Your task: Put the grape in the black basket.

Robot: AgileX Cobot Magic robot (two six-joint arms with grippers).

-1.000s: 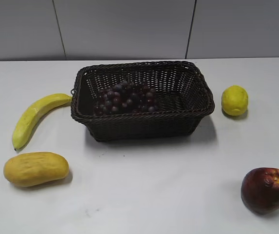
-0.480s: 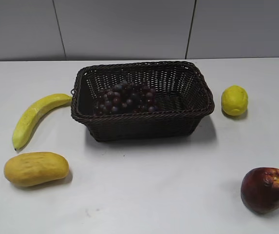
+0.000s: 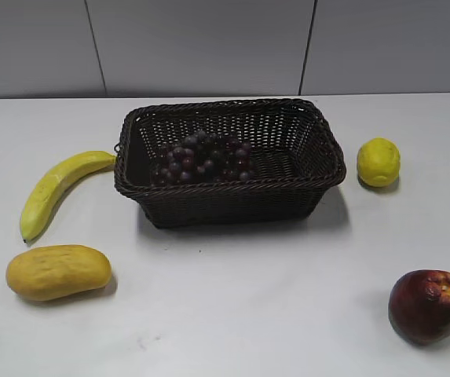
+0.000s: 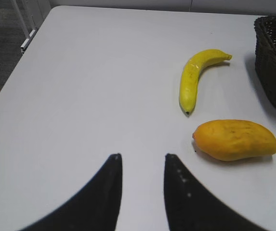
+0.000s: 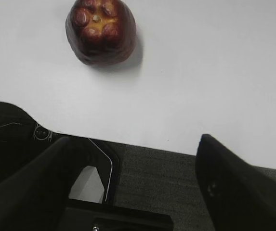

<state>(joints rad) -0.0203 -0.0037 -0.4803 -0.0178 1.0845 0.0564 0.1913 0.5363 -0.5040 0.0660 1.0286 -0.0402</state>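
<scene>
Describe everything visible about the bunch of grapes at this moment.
The grapes are a cluster of small, round, glossy dark red and purple berries. The bunch lies inside the black basket, on its floor toward the left half, with the front wall hiding its lower edge. Nothing grips or touches it besides the basket; no gripper is near it in the exterior view. Whether it leans on the left wall cannot be told.

A white tabletop (image 3: 232, 306) stands before a grey panelled wall (image 3: 201, 43) with dark vertical seams. Beyond the tabletop edge, grey floor (image 5: 152, 178) is visible.
</scene>
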